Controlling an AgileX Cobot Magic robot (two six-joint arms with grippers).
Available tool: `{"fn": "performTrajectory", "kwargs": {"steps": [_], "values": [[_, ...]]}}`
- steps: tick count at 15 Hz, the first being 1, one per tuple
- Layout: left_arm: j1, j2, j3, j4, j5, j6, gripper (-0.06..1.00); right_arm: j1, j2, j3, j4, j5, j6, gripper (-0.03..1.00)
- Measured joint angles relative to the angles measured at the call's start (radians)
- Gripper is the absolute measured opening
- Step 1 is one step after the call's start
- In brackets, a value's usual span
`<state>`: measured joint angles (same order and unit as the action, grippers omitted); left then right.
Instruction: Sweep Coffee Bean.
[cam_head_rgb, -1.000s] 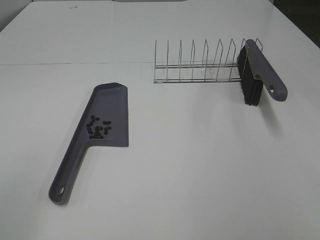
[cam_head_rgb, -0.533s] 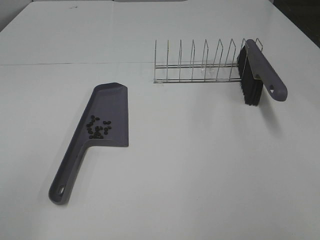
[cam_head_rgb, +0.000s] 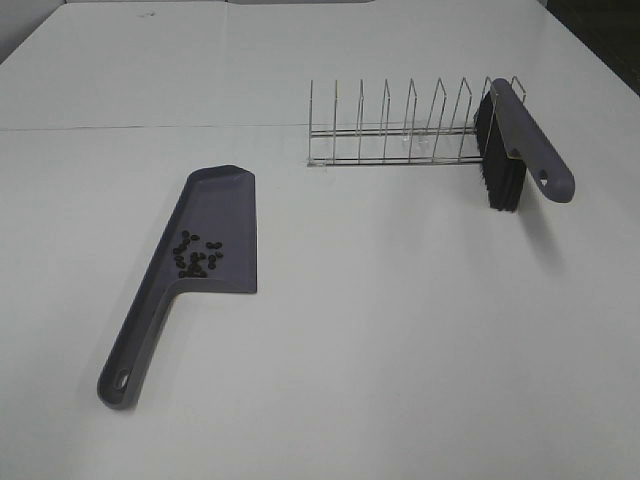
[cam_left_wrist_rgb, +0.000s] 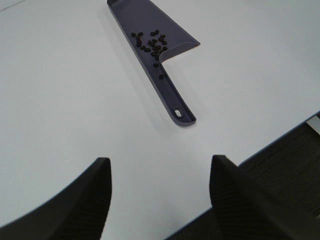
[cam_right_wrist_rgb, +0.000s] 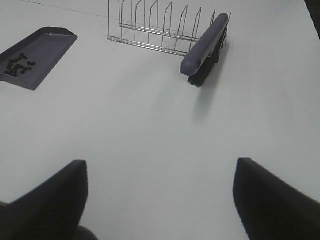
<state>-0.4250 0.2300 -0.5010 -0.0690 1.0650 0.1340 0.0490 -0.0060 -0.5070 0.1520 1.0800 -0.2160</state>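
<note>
Small dark brown coffee beans (cam_head_rgb: 197, 258) lie clustered on the flat grey-purple plastic dustpan (cam_head_rgb: 222, 210), near where its handle begins. Light, hard and free-rolling, they probably spill if the pan tilts; the long handle (cam_head_rgb: 135, 345) looks the best hold. Left gripper (cam_left_wrist_rgb: 160, 192) and right gripper (cam_right_wrist_rgb: 160, 197) hang spread, holding nothing.

Even, diffuse overhead light fills all three views; the white table (cam_head_rgb: 400, 330) reads bright without harsh glare. Shadows are soft and short: a faint one lies beside the brush (cam_head_rgb: 520, 140), another along the dustpan (cam_head_rgb: 200, 250) handle. The exterior high view is slightly grainy. In both wrist views the near, dark jaws are blurred, while farther things stay reasonably sharp.
</note>
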Motion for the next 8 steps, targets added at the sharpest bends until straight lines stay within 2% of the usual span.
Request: {"fn": "performTrajectory", "kwargs": {"steps": [8], "values": [[0.0, 0.0, 0.0, 0.0, 0.0, 0.0, 0.54, 0.0, 0.0, 0.0, 0.001, 0.0, 0.0, 0.67]]}}
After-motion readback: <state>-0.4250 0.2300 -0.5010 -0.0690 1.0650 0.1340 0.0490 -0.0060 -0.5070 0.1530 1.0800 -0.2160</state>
